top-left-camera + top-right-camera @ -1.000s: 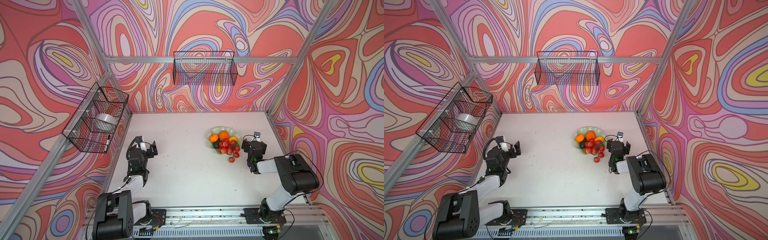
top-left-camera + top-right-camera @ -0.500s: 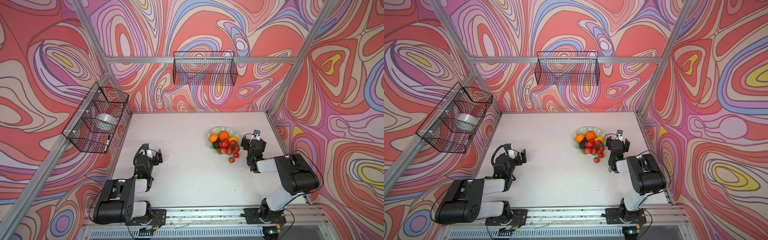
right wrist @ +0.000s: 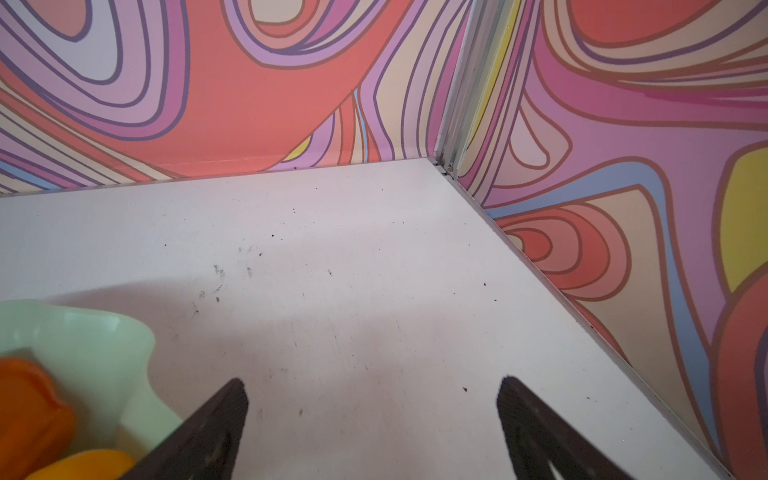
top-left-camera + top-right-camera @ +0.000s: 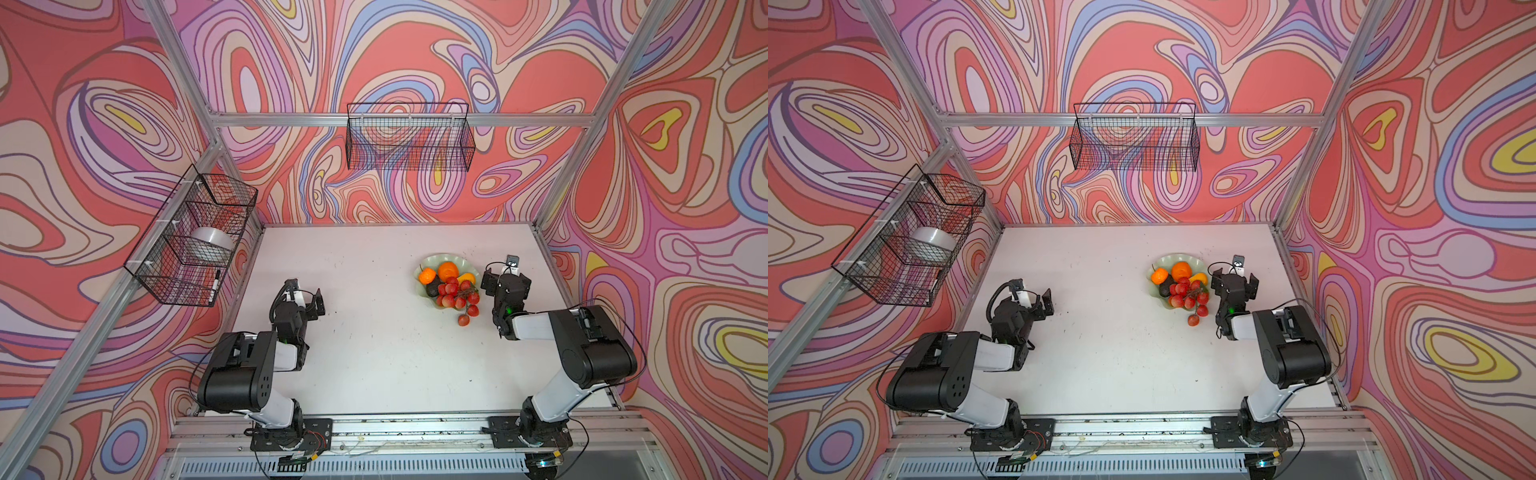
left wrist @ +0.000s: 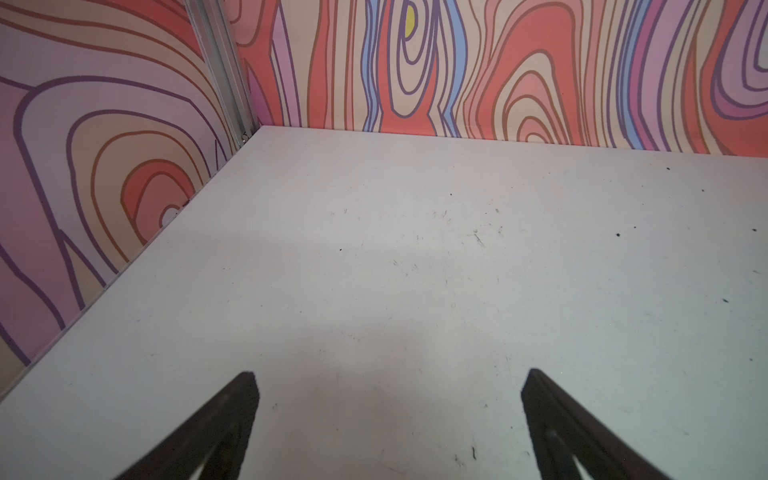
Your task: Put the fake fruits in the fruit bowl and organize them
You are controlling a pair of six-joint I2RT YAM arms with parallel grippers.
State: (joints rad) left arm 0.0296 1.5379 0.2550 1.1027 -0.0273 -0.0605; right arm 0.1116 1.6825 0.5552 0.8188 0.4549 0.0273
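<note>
Both top views: high over the near edge of the worktop (image 4: 374, 365), tilted down toward the far wall, sharing the whole worktop. Left wrist view: low, close, faces the far-left corner. Right wrist view: low, close, faces the far-right corner, catching the fruit bowl (image 3: 95, 345).

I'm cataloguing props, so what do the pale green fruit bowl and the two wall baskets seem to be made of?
Fruit bowl: glossy pale green, probably moulded plastic or glazed ceramic; its wavy rim shows soft sheen. Back basket and side basket: thin black see-through wire grid, likely coated metal.
</note>
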